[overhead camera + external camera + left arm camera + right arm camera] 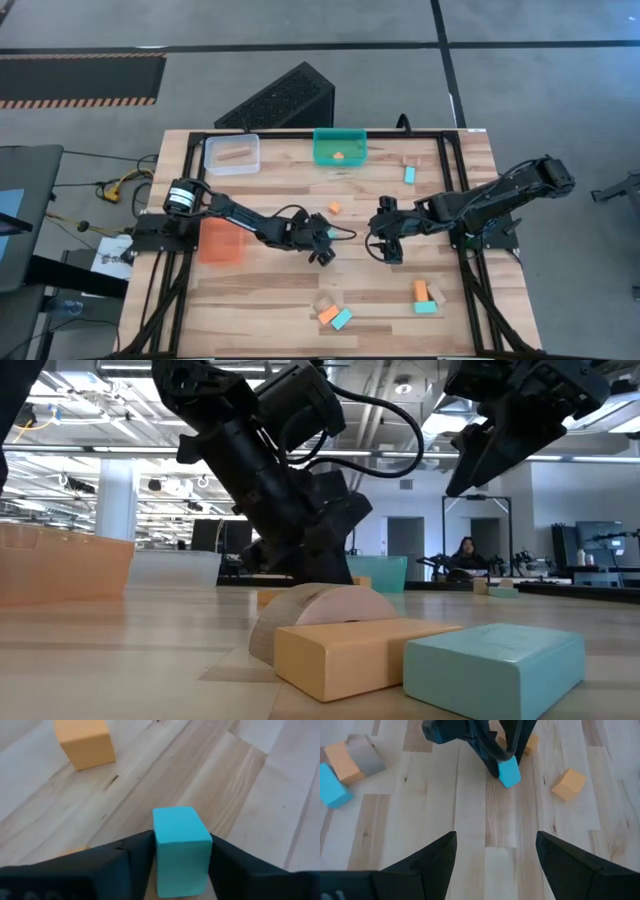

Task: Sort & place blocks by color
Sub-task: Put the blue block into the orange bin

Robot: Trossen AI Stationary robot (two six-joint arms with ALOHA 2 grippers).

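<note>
Starting at the left of the high view, you have an orange bin (221, 242) on the table's left edge, with a clear bin (232, 154) above it holding one tan block (236, 153). Your left gripper (322, 243) sits at mid-frame, left of centre; the left wrist view shows its fingers (117, 865) clamped on either side of a teal block (180, 851), held over bare wood. A small orange block (335, 208) lies just above that gripper.

At the top centre, the teal bin (340, 147) contains one orange block (340, 155). Near the bottom centre, a tan piece, an orange block and a teal block (341, 320) lie clustered together, touching.

Right of centre, your right gripper (386, 245) hangs above the table with its fingers (427, 860) spread wide and nothing between them; its wrist camera looks toward the left gripper and its teal load.

Further right, a teal block (409, 175) rests in the upper right with a tan piece just above it, and an orange, tan and teal group (426, 296) lies at the lower right.
</note>
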